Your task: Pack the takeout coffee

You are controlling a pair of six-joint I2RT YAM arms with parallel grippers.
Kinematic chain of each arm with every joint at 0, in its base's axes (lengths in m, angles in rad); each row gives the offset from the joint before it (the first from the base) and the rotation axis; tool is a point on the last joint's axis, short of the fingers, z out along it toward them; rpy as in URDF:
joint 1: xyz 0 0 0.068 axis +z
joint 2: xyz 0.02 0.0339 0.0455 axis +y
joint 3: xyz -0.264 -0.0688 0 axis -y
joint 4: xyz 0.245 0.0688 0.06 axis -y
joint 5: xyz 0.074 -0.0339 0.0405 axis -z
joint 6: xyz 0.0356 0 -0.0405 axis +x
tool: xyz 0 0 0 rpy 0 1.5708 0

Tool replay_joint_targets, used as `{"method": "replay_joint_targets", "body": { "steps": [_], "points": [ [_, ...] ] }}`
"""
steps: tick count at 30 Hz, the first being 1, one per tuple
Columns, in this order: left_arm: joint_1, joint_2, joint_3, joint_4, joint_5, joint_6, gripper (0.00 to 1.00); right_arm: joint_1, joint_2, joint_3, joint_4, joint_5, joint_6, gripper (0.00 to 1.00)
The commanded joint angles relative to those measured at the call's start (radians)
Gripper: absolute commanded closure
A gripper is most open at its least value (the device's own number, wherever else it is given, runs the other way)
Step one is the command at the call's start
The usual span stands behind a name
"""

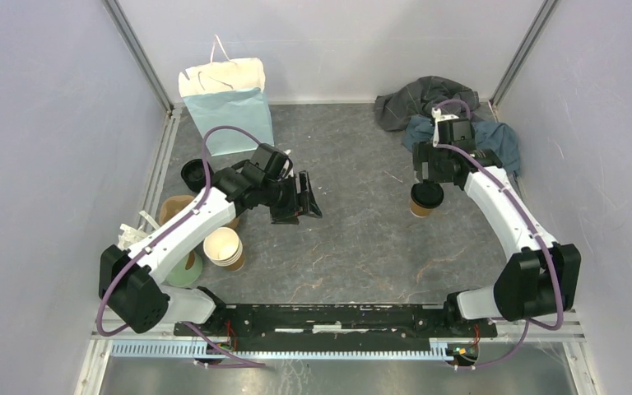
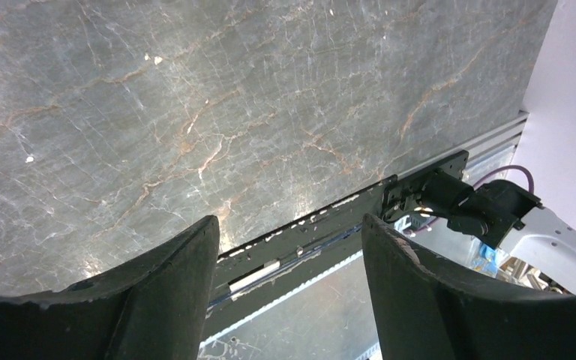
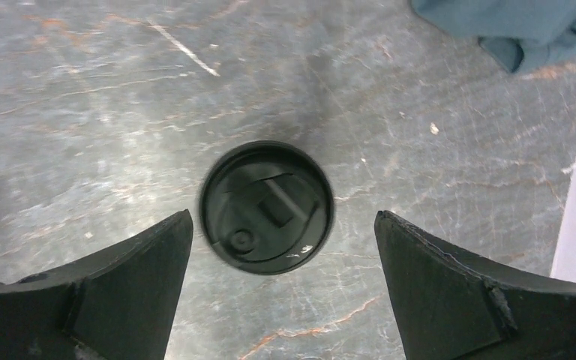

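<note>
Takeout coffee (image 3: 267,208) upright toward far right corner of table (image 1: 362,247), open surface toward near edge. Right gripper (image 3: 283,225) spread wide overhead, untouching. Left gripper (image 2: 289,221) spread, empty, mid-table.

Even, diffuse light casts only soft shadows, a pale glare sheens the counter (image 2: 266,214) in the left wrist view, and the takeout coffee (image 3: 267,207) looks slightly blurred.

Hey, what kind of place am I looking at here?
Probably a robot test cell staged as a coffee takeout counter: plain panel walls on aluminium posts, a lidded takeout coffee, stacked paper cups and a handled paper bag on a stone-look table.
</note>
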Motion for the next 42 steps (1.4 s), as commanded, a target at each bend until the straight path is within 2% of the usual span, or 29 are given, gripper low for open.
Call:
{"method": "replay_joint_targets", "body": {
  "steps": [1,6,9,13,15,18,19,22,26,31,37,42],
  "points": [
    [0.003,-0.012,0.053,0.005,-0.042,0.025,0.23,0.093,-0.088,0.066,0.006,-0.085,-0.027,0.02],
    [0.003,-0.039,0.073,-0.011,-0.100,0.010,0.17,0.297,-0.167,-0.018,0.059,-0.237,-0.019,0.02],
    [0.004,-0.067,0.098,-0.032,-0.176,0.001,0.13,0.364,-0.228,-0.112,0.120,-0.294,0.035,0.02],
    [0.009,-0.064,0.148,-0.064,-0.271,-0.008,0.12,0.380,-0.256,-0.154,0.113,-0.323,0.039,0.02],
    [0.015,-0.049,0.174,-0.094,-0.378,-0.015,0.12,0.381,-0.245,-0.138,0.091,-0.307,0.013,0.02],
    [0.051,-0.007,0.221,-0.204,-0.554,-0.023,0.12,0.381,-0.210,-0.090,0.062,-0.269,-0.015,0.02],
    [0.093,0.014,0.240,-0.271,-0.576,-0.024,0.12,0.380,-0.192,-0.060,0.049,-0.268,-0.019,0.02],
    [0.250,0.041,0.232,-0.303,-0.518,0.044,0.12,0.381,-0.141,-0.015,0.073,-0.319,-0.010,0.02],
    [0.422,0.027,0.166,-0.224,-0.357,0.154,0.11,0.380,-0.022,0.089,0.067,-0.397,-0.015,0.02],
    [0.553,0.141,0.112,-0.204,-0.255,0.276,0.16,0.375,0.079,0.212,0.018,-0.315,-0.084,0.02],
    [0.618,0.242,0.107,-0.189,-0.150,0.393,0.17,0.356,0.142,0.237,0.023,-0.320,-0.116,0.02],
    [0.622,0.262,0.074,-0.143,-0.081,0.468,0.15,0.237,0.162,0.198,0.038,-0.403,-0.086,0.06]
  ]
}}
